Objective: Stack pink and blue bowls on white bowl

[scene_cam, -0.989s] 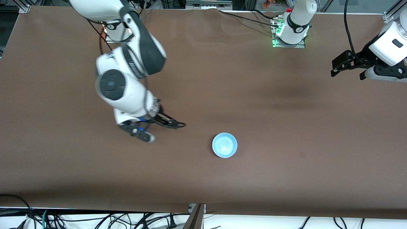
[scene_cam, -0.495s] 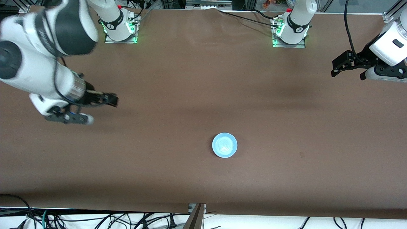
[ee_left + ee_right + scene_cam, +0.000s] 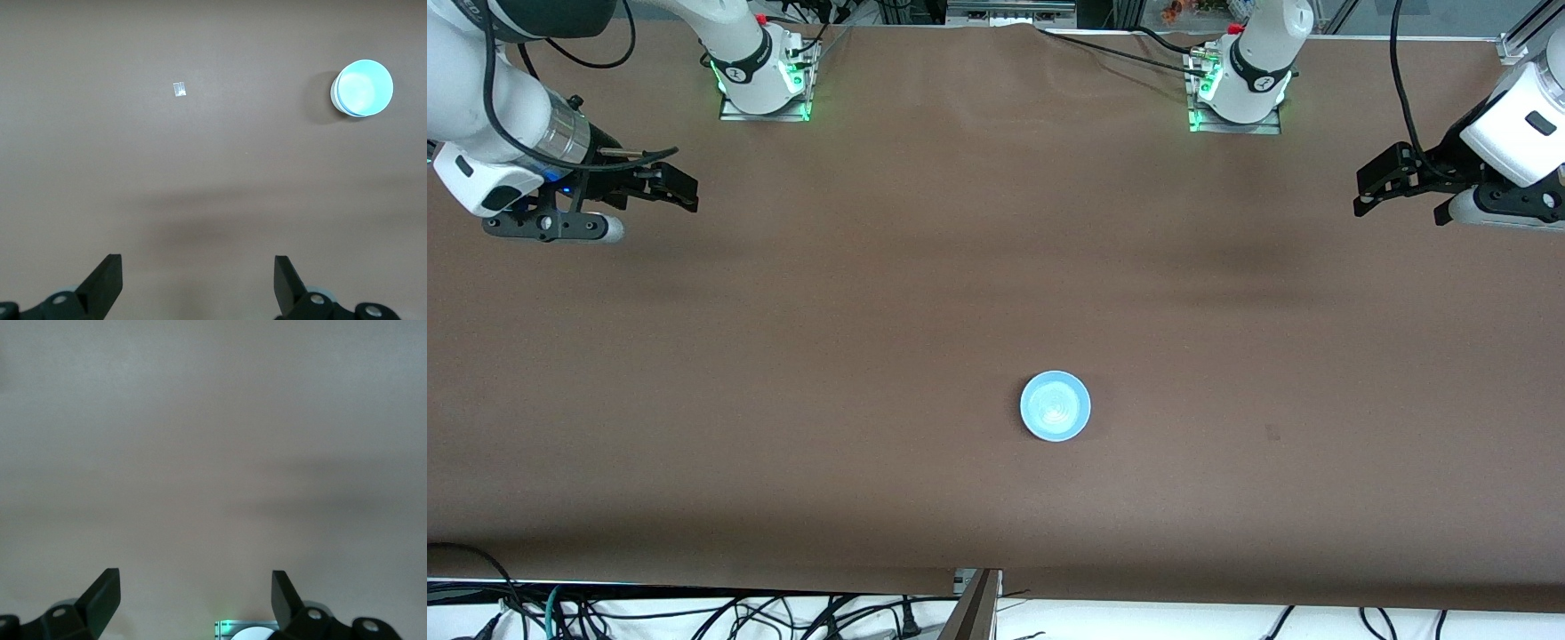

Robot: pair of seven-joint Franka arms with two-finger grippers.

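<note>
The blue bowl (image 3: 1056,406) sits upright near the middle of the table, nearer the front camera. It also shows in the left wrist view (image 3: 363,87), where a pale rim (image 3: 334,95) peeks out under it, so it rests on a stack. I cannot tell the colours of the bowls beneath; the pink and white bowls are otherwise hidden. My right gripper (image 3: 685,193) is open and empty over the right arm's end of the table. My left gripper (image 3: 1360,191) is open and empty over the left arm's end. Both wrist views show the jaws wide apart, the left (image 3: 198,273) and the right (image 3: 195,590).
A small pale scrap (image 3: 179,89) lies on the brown table cloth (image 3: 960,267) toward the left arm's end from the bowl. The arm bases (image 3: 760,76) (image 3: 1240,84) stand along the table's edge farthest from the front camera. Cables hang at the edge nearest it.
My right arm has swung away from beside the blue bowl to the right arm's end of the table, gripper empty. The left arm and the bowl have not moved.
</note>
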